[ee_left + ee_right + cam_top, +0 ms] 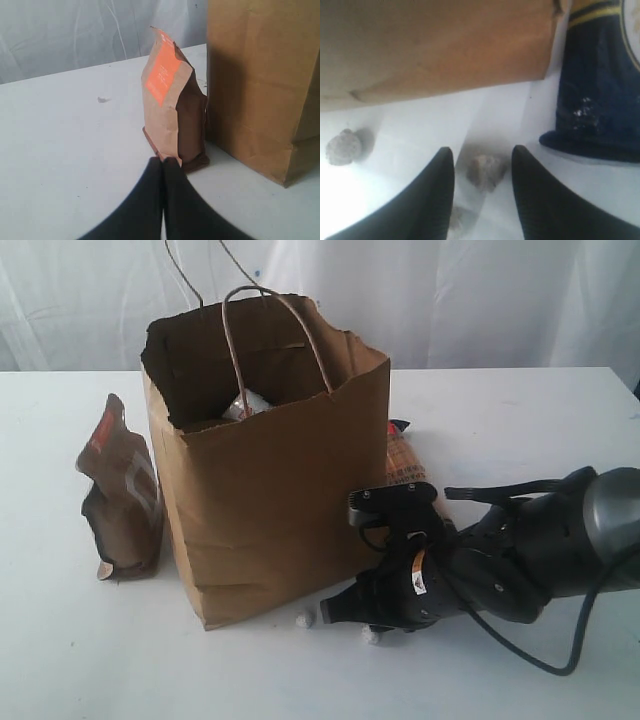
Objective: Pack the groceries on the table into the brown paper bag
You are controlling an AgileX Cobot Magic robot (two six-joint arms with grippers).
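**Op. A:** Status, largest item first?

**Op. B:** The wide white flat tabletop (pixel 560 410) carries everything. The tall tan kraft paper bag (pixel 280 510) w/ twisted loop handles stands upright mid-table, mouth open. Sth pale shows inside; no ID possible. The long orange-navy packet (pixel 405 465) sits just beside the bag's right wall, partly hidden. The dark-brown pouch (pixel 120 500) w/ red label stands just beside the left wall. Both are outside the bag, so packing is judged part done.

**Op. A:** Grippers?

**Op. B:** The right gripper (pixel 482 152) is low by the bag's base corner. Jaws are part-way apart, straddling a small grey-white crumb (pixel 487 172), no contact seen. The left gripper (pixel 163 161) has its fingers pressed together, empty, facing the pouch.

**Op. A:** Next move?

**Op. B:** Prob. a pick of the crumb, as it is nearest. Reqs: jaws wider than the item, firm grip, lift above the rim, lower in clear of the handles.
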